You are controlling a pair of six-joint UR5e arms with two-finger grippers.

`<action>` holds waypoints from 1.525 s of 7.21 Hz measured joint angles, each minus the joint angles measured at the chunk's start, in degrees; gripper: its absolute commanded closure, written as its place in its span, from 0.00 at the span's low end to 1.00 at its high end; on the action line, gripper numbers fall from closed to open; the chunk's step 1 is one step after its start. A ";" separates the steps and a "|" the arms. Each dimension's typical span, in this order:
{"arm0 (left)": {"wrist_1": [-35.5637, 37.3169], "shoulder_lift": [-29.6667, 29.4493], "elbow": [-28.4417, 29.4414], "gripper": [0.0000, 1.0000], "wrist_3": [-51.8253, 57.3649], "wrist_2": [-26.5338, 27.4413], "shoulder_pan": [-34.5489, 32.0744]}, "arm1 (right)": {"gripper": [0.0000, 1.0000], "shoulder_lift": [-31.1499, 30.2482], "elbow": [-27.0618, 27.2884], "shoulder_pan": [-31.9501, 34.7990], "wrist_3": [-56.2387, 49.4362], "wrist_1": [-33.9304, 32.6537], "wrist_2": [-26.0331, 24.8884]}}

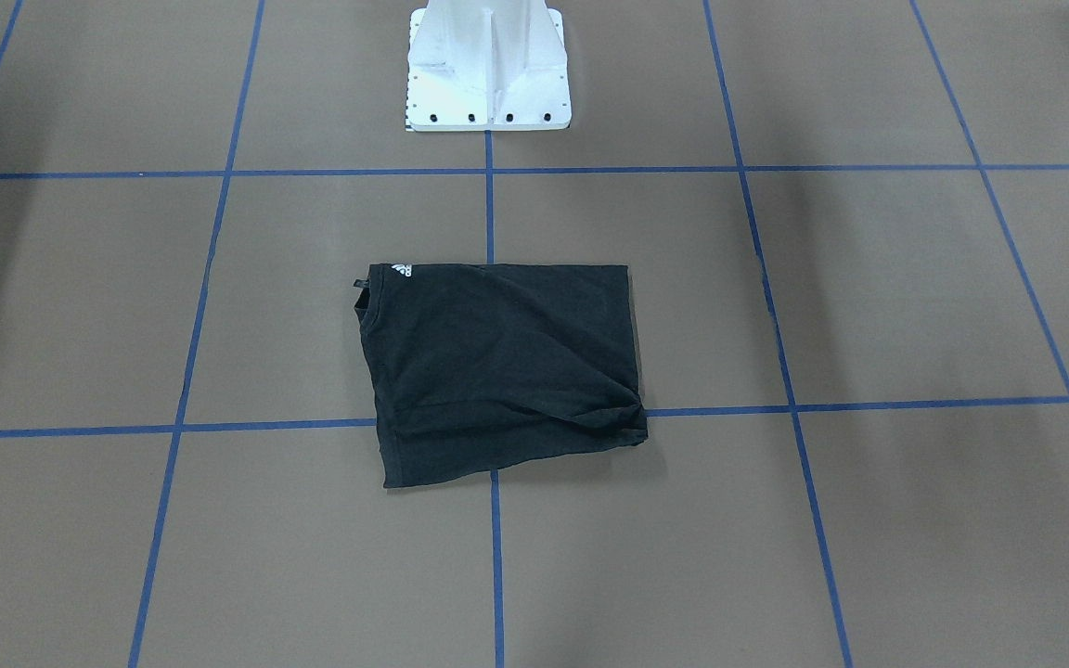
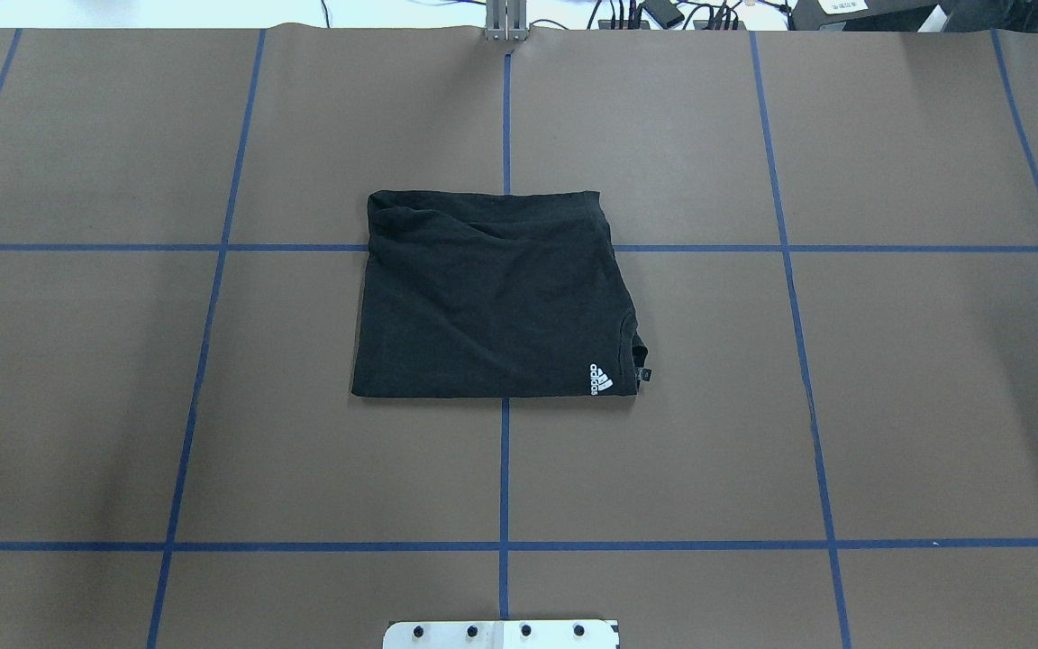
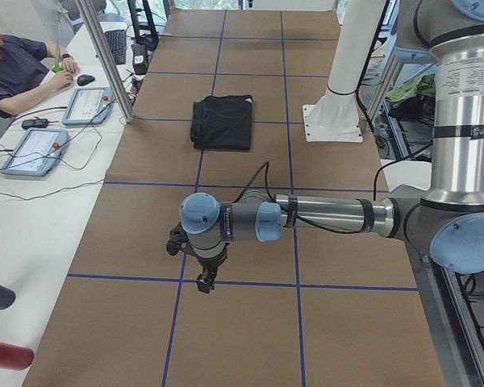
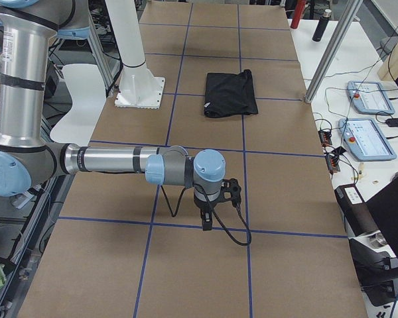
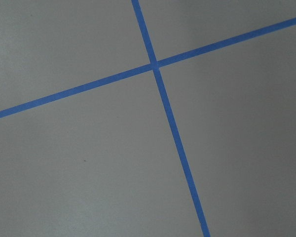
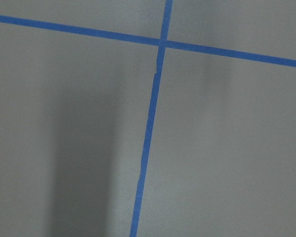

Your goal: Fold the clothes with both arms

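1. Although it fills every view, the tabletop (image 2: pixel 933 406) is plain: matte brown paper, gridded with blue tape (image 2: pixel 505 469).
2. Left arm (image 3: pixel 331 216) and right arm (image 4: pixel 113 160): grey-silver tubes with light blue caps, each reaching level over an opposite end of the tabletop.
3. T-shirt (image 2: pixel 487 297): soft black cotton, folded to a rumpled rectangle at the overhead view's centre, long axis 9-to-3 o'clock, collar corner at 4 o'clock.
4. Left claw (image 3: pixel 203 282) and right claw (image 4: pixel 207 224): pointing down, nothing visibly held; their opening cannot be told. T-shirt lies well apart at 12 o'clock in each side view; neither claw looks clearly nearer.
5. Collar logo (image 2: pixel 601 379): small, white.
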 measured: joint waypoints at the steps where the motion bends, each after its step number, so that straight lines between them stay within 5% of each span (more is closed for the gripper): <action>1: 0.03 0.00 0.10 0.00 0.00 0.00 -0.02 | 0.00 -0.01 -0.03 0.00 -0.01 0.01 -0.02; 11: 0.19 0.72 -0.40 0.00 0.00 -0.03 0.03 | 0.00 -0.16 -0.14 0.03 0.01 -0.08 1.93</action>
